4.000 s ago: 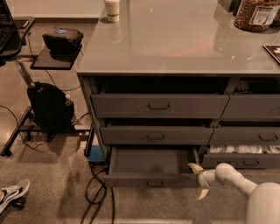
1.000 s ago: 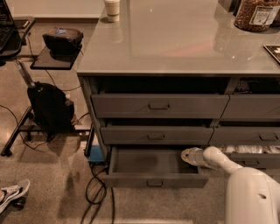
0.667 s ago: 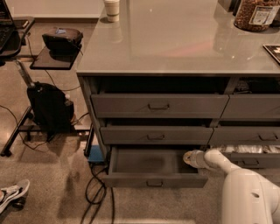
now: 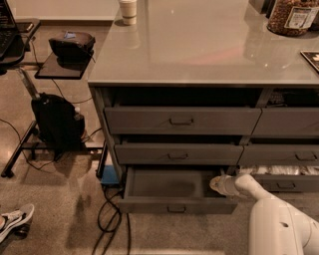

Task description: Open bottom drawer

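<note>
One white two-finger gripper (image 4: 218, 185) sits at the right end of the wide, shallow dark-grey left bottom drawer (image 4: 167, 187), which stands pulled out toward the near side. Whether the gripper holds anything cannot be told. Two taller-fronted grey drawers (image 4: 182, 121) are stacked above.

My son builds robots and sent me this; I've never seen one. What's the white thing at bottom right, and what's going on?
That is the robot's single white arm; the robot rides on a wheeled base. Its gripper, the claw-like end, is at the right edge of the left bottom drawer, which stands pulled out with a plain grey floor. I see nothing held. The one camera looks down at a grey drawer cabinet from the front. On the countertop stand a cup and a jar.
</note>
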Robot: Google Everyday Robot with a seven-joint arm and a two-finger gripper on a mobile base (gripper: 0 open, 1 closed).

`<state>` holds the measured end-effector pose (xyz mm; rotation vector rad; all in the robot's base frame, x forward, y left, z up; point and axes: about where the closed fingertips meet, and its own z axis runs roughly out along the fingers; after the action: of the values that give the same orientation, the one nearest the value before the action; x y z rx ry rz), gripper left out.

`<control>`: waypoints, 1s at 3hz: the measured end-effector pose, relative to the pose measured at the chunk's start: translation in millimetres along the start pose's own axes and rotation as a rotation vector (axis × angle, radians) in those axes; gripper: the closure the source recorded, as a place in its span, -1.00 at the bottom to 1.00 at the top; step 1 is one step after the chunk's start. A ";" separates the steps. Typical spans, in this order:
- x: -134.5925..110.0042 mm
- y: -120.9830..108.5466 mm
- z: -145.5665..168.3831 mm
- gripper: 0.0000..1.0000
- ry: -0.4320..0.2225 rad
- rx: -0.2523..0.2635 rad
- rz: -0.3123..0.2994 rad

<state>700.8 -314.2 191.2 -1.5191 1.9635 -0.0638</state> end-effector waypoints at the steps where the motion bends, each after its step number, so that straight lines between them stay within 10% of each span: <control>1: 4.5 -1.1 10.5 1.00 0.035 -0.041 0.014; 3: 18.9 -3.7 26.4 1.00 0.109 -0.132 0.039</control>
<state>715.2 -323.1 163.3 -1.5904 2.1190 -0.0009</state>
